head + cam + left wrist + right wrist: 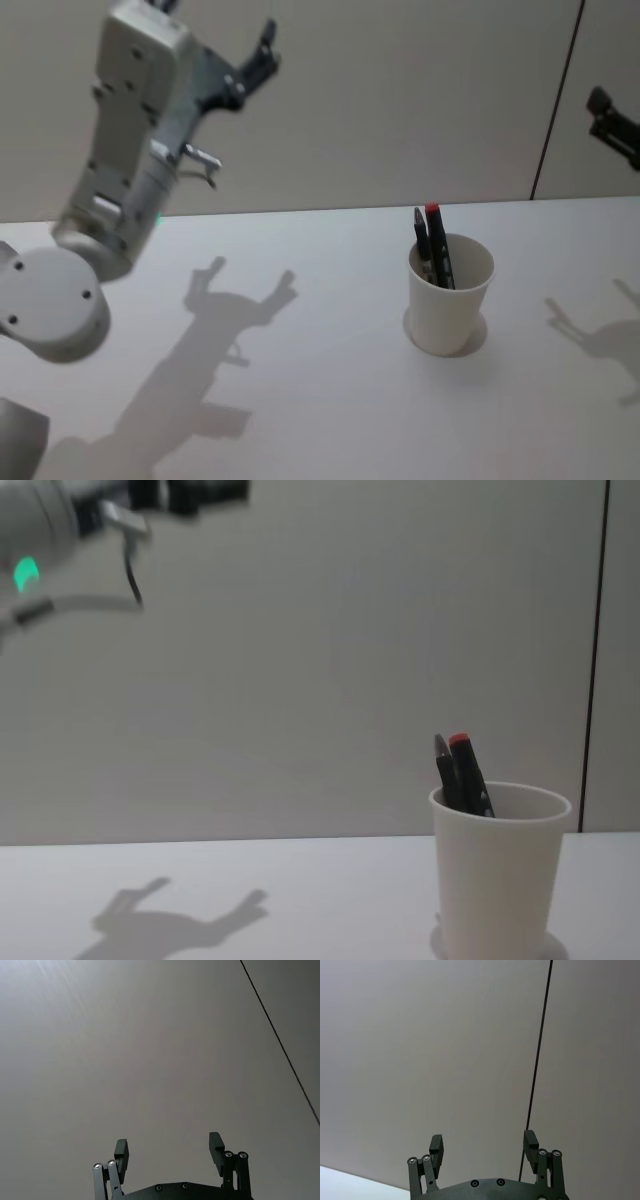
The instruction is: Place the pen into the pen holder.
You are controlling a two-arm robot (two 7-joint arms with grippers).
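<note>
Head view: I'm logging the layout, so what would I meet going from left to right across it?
Left gripper, raised and open → black pen → red-capped pen, both standing in the white paper cup → right gripper at the right edge.

The left arm [120, 170] is raised high over the table's left side with its left gripper [169, 1152] spread wide and holding nothing, while the right gripper [482, 1147], also spread wide and holding nothing, hangs high by the table's far right edge.
</note>
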